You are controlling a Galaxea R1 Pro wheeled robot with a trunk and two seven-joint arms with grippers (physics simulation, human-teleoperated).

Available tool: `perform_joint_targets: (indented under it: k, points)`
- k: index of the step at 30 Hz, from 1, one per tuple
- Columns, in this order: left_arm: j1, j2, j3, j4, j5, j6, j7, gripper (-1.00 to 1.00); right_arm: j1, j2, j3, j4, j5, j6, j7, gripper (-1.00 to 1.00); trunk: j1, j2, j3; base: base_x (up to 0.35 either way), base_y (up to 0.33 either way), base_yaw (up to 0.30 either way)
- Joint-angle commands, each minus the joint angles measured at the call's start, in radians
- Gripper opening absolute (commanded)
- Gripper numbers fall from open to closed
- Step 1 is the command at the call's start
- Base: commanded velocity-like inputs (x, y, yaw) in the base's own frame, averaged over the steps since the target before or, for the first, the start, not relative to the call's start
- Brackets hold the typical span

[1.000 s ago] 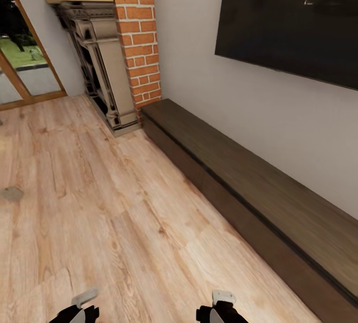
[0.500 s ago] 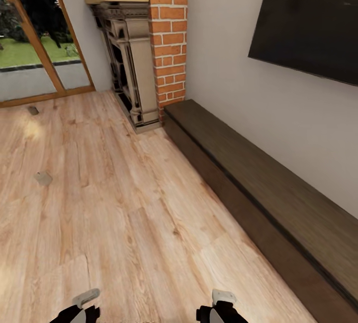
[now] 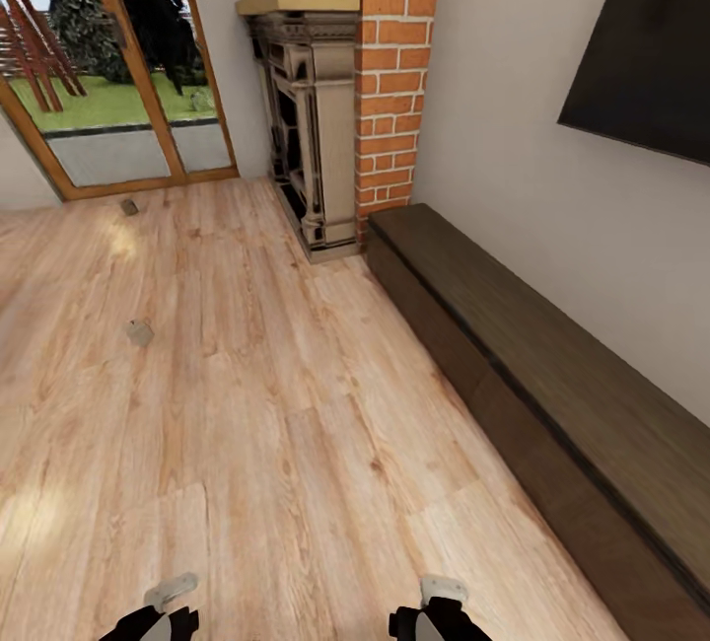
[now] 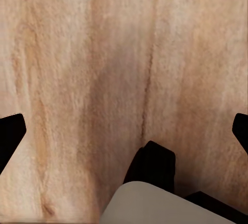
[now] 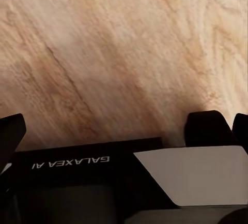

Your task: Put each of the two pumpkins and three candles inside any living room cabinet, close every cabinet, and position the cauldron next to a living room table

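Note:
The long low dark-brown cabinet (image 3: 552, 385) runs along the right wall in the head view, its fronts shut. Two small beige candles rest on the wood floor at the left: one (image 3: 139, 332) at mid-distance, the other (image 3: 128, 207) near the glass door. The pumpkins, the cauldron and the table are out of view. My left gripper (image 4: 125, 133) and right gripper (image 5: 124, 131) both hang open over bare floorboards with nothing between their fingers. Parts of my left arm (image 3: 163, 611) and right arm (image 3: 434, 611) poke in at the head view's lower edge, far from the candles.
An ornate beige fireplace surround (image 3: 311, 138) stands against a brick chimney (image 3: 399, 69) just beyond the cabinet's far end. A dark TV (image 3: 651, 39) hangs on the wall above the cabinet. A wood-framed glass door (image 3: 118, 118) closes the far left.
The head view has swung to the left, so everything shifted right in the picture. More of the glass door and a second, farther candle came into sight. Both arms look unchanged.

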Motion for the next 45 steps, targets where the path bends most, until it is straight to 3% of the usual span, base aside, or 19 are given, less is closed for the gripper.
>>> perform_joint_targets:
  k: [1, 45]
  points:
    - [0.0, 0.0, 0.0, 0.0, 0.0, 0.0, 0.0, 1.0, 0.0, 0.0, 0.0, 0.0, 0.0, 0.0, 0.0, 1.0, 0.0, 0.0, 0.001, 0.0, 0.0, 0.27]
    - [0.0, -0.003, 0.0, -0.001, 0.0, 0.003, 0.002, 1.0, 0.0, -0.001, 0.014, -0.001, 0.0, -0.026, 0.008, 1.0, 0.0, 0.0, 0.045, 0.0, 0.0, 0.255]
